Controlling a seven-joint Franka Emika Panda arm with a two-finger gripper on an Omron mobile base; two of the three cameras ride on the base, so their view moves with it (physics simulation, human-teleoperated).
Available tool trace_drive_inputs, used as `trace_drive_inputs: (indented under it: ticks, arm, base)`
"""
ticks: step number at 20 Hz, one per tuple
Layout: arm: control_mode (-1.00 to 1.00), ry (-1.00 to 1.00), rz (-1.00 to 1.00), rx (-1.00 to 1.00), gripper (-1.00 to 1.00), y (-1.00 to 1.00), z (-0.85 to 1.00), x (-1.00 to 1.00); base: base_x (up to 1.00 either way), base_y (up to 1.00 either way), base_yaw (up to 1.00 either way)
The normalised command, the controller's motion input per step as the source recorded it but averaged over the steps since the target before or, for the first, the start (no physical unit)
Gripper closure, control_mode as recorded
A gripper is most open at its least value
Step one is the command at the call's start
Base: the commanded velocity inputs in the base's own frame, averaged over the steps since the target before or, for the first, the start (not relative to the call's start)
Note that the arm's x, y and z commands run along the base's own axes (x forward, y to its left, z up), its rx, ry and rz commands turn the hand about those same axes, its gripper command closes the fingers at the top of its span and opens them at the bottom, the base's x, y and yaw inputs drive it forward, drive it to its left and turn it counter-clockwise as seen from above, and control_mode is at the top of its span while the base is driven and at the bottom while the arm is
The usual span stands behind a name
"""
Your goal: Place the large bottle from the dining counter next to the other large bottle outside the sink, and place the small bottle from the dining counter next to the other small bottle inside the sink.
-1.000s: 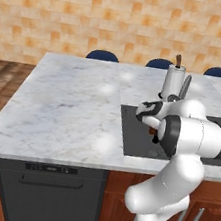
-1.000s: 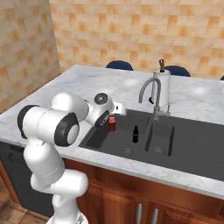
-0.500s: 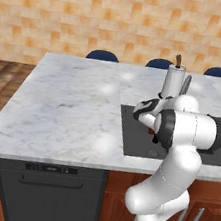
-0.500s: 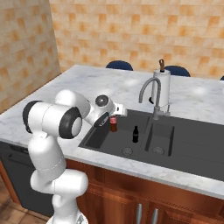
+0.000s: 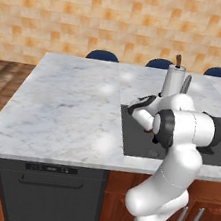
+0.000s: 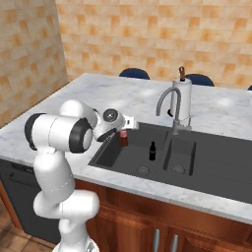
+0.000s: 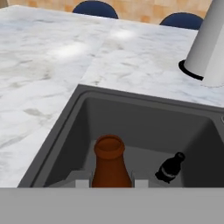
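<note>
My gripper (image 6: 124,133) is shut on the body of the small bottle (image 6: 124,140), a reddish-brown one, and holds it upright over the left basin of the dark sink (image 6: 106,152). In the hand view that small bottle (image 7: 109,168) stands between my fingertips (image 7: 82,183), low in the basin. The other small bottle (image 6: 152,151), black and slender, stands on the basin floor just to its right, also seen from the hand (image 7: 171,167). A paper towel roll, tall and pale with a dark tip, stands on the counter behind the faucet (image 6: 170,106).
White marble counter (image 5: 68,101) spreads wide to the left of the sink (image 5: 133,141). Dark blue stools (image 6: 134,73) line its far edge. My own arm (image 5: 179,133) blocks the basin in the left base view. A divider splits the sink into two basins.
The hand with the small bottle has moved slightly to the left. My elbow has swung a little. The other bottle has not moved.
</note>
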Motion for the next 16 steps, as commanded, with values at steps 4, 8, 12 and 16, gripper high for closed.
trace_drive_inputs:
  ticks: [4,8,12,16]
  arm:
    - [-1.00,-0.09,0.08,-0.01,1.00,-0.17,-0.30,-0.34]
    - [-1.00,-0.08,0.07,-0.06,1.00,-0.27,-0.37,-0.32]
    - [-1.00,-0.06,0.07,-0.07,1.00,-0.26,-0.42,-0.15]
    - [-1.00,-0.06,0.06,-0.03,1.00,-0.17,-0.45,0.00]
  base:
    - [0.00,0.00,0.00]
    - [0.00,0.00,0.00]
    - [0.00,0.00,0.00]
    - [0.00,0.00,0.00]
